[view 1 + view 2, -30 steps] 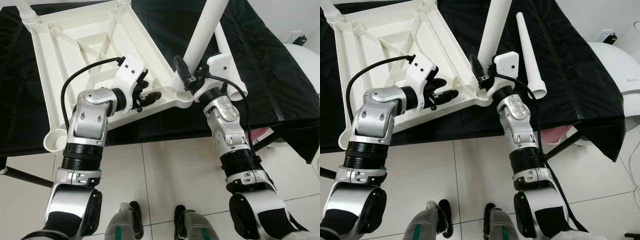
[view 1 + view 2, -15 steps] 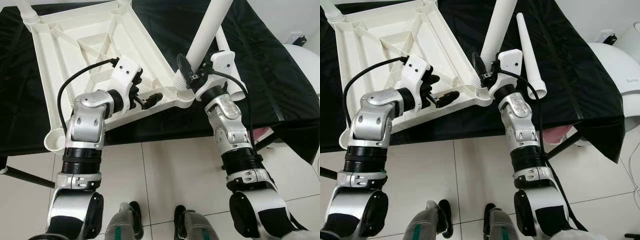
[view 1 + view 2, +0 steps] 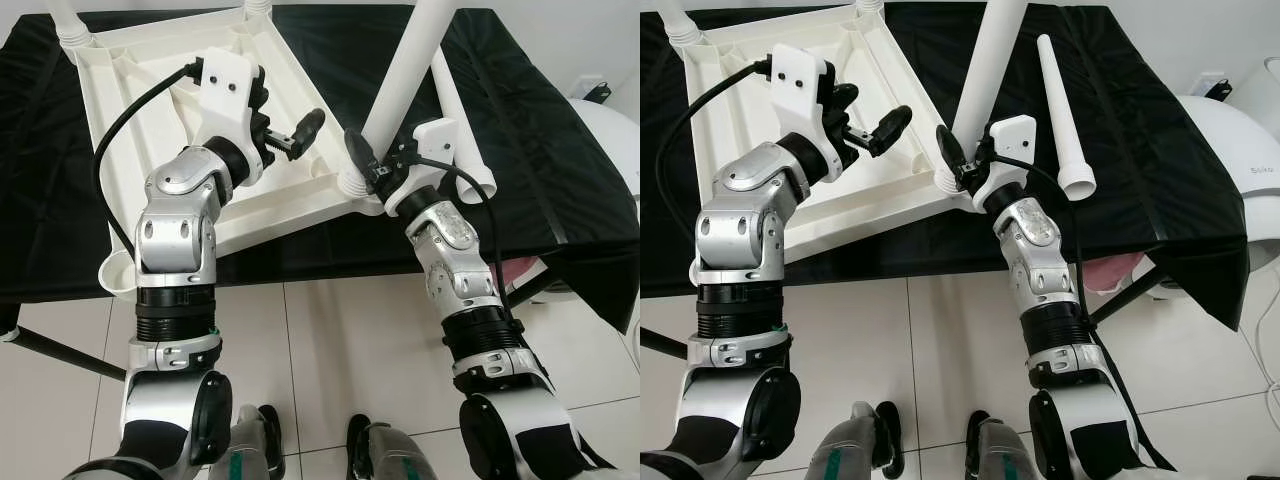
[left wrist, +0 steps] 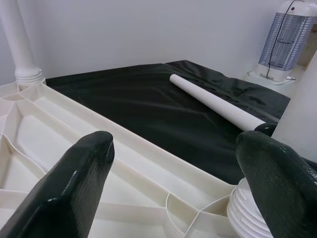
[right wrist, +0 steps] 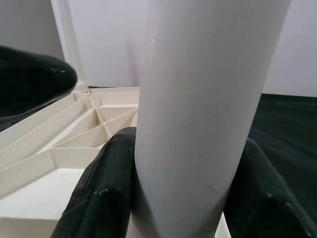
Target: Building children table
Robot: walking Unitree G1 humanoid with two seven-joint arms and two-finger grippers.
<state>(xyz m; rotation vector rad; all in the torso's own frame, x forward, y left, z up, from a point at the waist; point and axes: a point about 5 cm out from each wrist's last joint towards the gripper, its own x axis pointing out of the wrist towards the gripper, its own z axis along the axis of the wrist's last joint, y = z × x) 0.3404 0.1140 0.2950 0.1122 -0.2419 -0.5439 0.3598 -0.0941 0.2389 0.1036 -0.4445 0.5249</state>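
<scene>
The white plastic tabletop (image 3: 190, 90) lies upside down on the black-draped desk (image 3: 520, 120), ribbed underside up, its near left corner reaching the desk's front edge. A white table leg (image 3: 405, 75) stands tilted in the socket at the tabletop's near right corner, and the right gripper (image 3: 368, 170) is clamped on it just above that socket, one black finger on each side of the tube in the right wrist view. Further legs stand in the two far corner sockets; the near left corner socket (image 3: 112, 275) is empty. A loose spare leg (image 3: 1065, 115) lies on the cloth toward the desk's right edge, just beyond the held leg. The left gripper (image 3: 290, 140) hovers above the tabletop's ribs with fingers apart, holding nothing. Risk, in my judgement: the leg leans and may not be fully seated, so turning or pressing it off-axis could cross the threads or drag the tabletop off the front edge, since nothing pins it down. Open room lies on the cloth to the right; the spare leg could roll toward that edge.
</scene>
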